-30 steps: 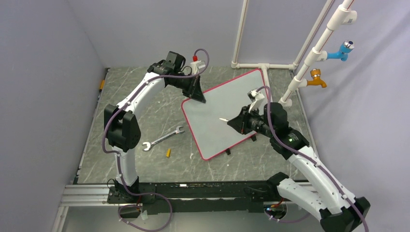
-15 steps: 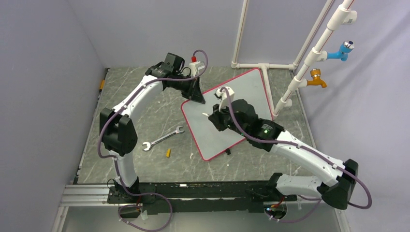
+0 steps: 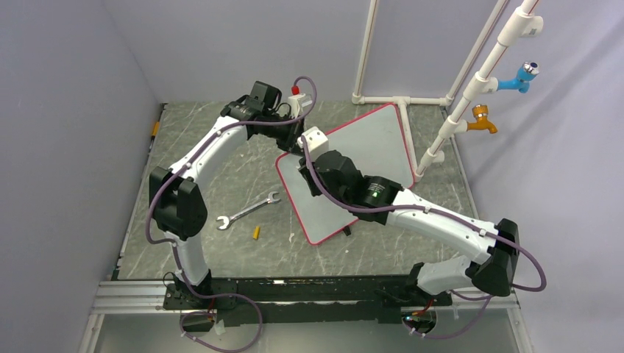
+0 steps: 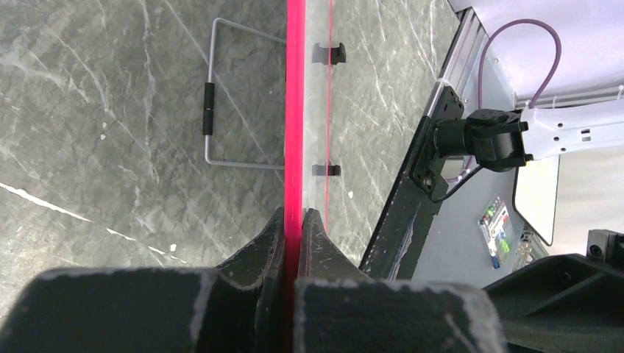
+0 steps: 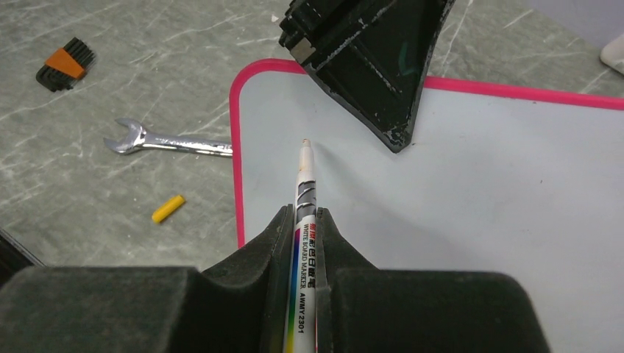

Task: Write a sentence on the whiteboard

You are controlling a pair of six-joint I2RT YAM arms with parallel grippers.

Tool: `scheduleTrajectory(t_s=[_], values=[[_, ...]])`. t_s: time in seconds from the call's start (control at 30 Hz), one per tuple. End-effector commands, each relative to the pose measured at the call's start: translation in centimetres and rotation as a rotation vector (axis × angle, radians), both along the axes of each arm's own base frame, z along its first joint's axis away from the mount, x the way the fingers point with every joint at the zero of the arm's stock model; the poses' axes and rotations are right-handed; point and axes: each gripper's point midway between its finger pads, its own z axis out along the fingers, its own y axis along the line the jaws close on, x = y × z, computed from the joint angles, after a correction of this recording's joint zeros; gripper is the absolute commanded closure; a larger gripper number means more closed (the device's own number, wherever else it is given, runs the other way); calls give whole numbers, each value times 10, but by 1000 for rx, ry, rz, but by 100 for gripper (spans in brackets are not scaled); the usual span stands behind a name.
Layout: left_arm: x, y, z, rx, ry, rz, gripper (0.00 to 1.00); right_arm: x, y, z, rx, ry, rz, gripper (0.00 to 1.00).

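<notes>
The whiteboard [image 3: 375, 143] is white with a red-pink rim and stands tilted on the table. My left gripper [image 3: 299, 145] is shut on its rim near the upper-left corner; in the left wrist view the jaws [image 4: 295, 217] clamp the red rim [image 4: 295, 110]. My right gripper [image 3: 307, 179] is over the board's left part, shut on a white whiteboard marker [image 5: 304, 191]. The marker's bare tip points at the board just below the left gripper [image 5: 397, 143]. Whether the tip touches the board I cannot tell. No sentence shows; the board surface [image 5: 478, 191] looks blank.
A wrench [image 3: 249, 209] and a small yellow cap [image 3: 256, 232] lie left of the board; both show in the right wrist view, the wrench [image 5: 169, 143] and the cap [image 5: 168, 209]. A black and orange holder [image 5: 66, 65] lies farther left. White pipes with blue [image 3: 519, 77] and orange [image 3: 482, 120] taps stand at the back right.
My right arm has swung left across the board with the marker, from the right-middle to the upper-left corner. My left gripper has stayed clamped on the rim.
</notes>
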Motion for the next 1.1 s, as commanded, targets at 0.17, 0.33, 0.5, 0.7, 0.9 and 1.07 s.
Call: scheduleTrajectory(t_s=[0.17,0.33,0.5,0.7,0.9,1.07], values=[[26,18,-22,174,-174,85,100,8,10,28,17,-69,-27,100],[25,18,-22,178,-181,86,100,10,11,26,3,-72,-35,100],[24,17,-21,181,-186,84,100,10,11,22,-4,-68,-39,100],[23,16,-22,187,-188,83,100,9,10,12,-14,-51,-39,100],[23,17,-21,192,-194,84,100,5,8,0,-22,-24,-38,100],[23,17,-22,196,-196,86,100,2,5,-7,-23,-7,-42,100]])
